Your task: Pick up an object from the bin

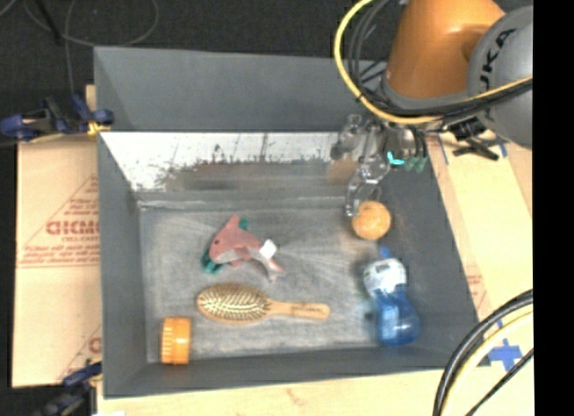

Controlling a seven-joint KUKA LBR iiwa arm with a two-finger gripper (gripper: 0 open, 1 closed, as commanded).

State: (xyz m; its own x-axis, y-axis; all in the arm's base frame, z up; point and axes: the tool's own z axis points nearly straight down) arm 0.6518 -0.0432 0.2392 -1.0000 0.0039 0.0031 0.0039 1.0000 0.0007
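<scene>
Arm (444,42) bent over — end effector (360,197) pointing downward.

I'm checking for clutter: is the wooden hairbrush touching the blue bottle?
No, the wooden hairbrush lies apart from the blue bottle, with bare bin floor between its handle tip and the bottle.

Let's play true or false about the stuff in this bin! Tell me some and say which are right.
1. The wooden hairbrush lies near the front of the bin. True.
2. The blue bottle lies on the left side. False: it lies on the right, in front of the orange ball.
3. The gripper is right beside the orange ball. True.
4. The pink toy rests on the hairbrush. False: it lies apart, behind it.
5. The orange cylinder sits in the front left corner. True.
</scene>
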